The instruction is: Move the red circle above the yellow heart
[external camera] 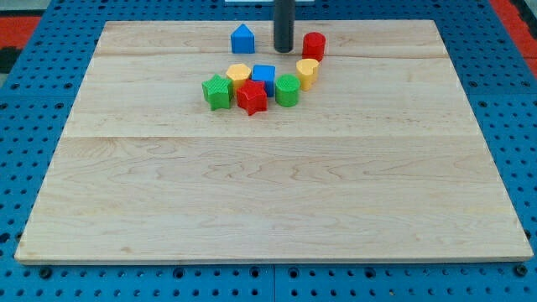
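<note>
The red circle stands near the view's top, right of centre. The yellow heart sits just below it, almost touching. My tip is at the lower end of the dark rod, a little to the left of the red circle and up-left of the yellow heart, with a small gap to both.
A blue house-shaped block lies left of the rod. Below it is a cluster: a green star, a yellow hexagon, a blue cube, a red star and a green round block. The wooden board lies on a blue pegboard.
</note>
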